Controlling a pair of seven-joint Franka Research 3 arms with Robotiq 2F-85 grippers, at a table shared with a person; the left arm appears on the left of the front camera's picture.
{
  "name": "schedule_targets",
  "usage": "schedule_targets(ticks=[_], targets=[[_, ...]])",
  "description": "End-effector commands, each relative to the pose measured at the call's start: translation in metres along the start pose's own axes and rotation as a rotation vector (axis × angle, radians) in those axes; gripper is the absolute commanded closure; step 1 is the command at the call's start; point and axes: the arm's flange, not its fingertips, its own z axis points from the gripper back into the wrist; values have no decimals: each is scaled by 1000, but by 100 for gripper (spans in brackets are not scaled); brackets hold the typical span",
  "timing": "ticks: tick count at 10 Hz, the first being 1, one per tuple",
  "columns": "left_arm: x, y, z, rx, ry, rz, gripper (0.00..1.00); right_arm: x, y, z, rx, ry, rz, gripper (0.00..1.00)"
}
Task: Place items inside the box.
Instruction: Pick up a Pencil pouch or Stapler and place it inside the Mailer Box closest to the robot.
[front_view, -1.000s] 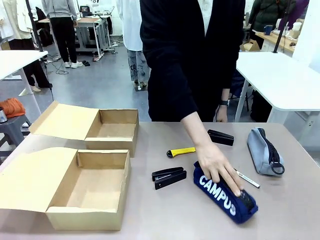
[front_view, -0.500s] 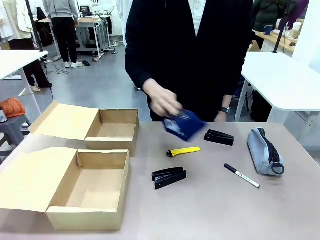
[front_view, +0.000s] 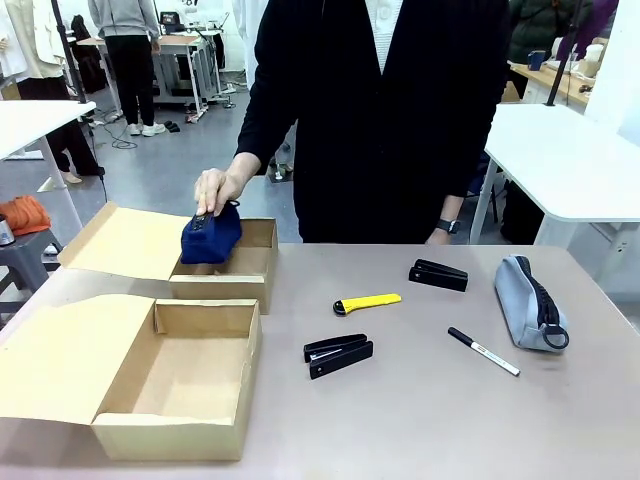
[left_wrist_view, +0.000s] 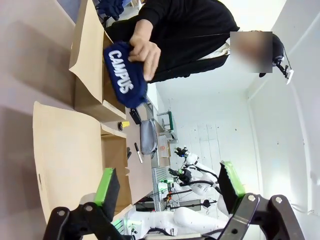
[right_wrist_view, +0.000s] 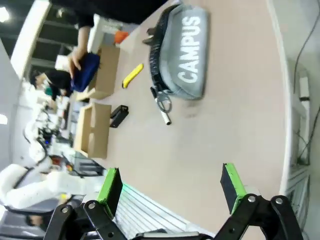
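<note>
The person's hand (front_view: 217, 187) holds the navy "CAMPUS" pouch (front_view: 210, 238) over the far cardboard box (front_view: 250, 285); the same pouch (left_wrist_view: 122, 75) appears in the left wrist view. On the table lie a yellow utility knife (front_view: 367, 302), two black staplers (front_view: 338, 354) (front_view: 438, 274), a black marker (front_view: 483, 351) and the grey pouch (front_view: 530, 302). My left gripper (left_wrist_view: 169, 185) is open, off the table's left end. My right gripper (right_wrist_view: 171, 182) is open too, above the table edge short of the grey pouch (right_wrist_view: 185, 50).
A second open cardboard box (front_view: 120, 435) stands at the front left, its lid flap lying flat to the left. The person stands at the table's far edge. White tables stand beyond on both sides.
The person's hand picked the navy pouch up from the front right of the table and carried it left to the far box. The marker it covered now shows.
</note>
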Motion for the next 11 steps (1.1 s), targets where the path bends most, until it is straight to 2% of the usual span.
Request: schedule_targets(ticks=[1, 2, 3, 4, 5, 6, 7, 8, 10, 11], targets=[[1, -1, 0, -24, -15, -24, 0, 4, 1, -73, 75, 262, 333, 0], [1, -1, 0, -24, -15, -24, 0, 8, 4, -105, 160, 545, 411, 0], [1, -1, 0, -24, -15, -24, 0, 17, 3, -110, 145, 609, 186, 0], [1, -1, 0, -24, -15, -24, 0, 32, 11, -73, 113, 263, 193, 0], [1, -1, 0, -24, -15, -24, 0, 30, 12, -106, 160, 422, 208, 0], [1, -1, 0, -24, -15, -24, 0, 37, 9, -128, 266, 512, 548, 0], [1, -1, 0, -24, -15, -24, 0, 35, 4, -135, 259, 517, 711, 0], [1, -1, 0, -24, -15, -24, 0, 39, -1, -136, 214, 479, 803, 0], [1, -1, 0, -24, -15, -24, 0, 34, -7, -130, 120, 434, 909, 0], [1, -1, 0, -24, -15, -24, 0, 31, -9, -133, 79, 464, 931, 0]])
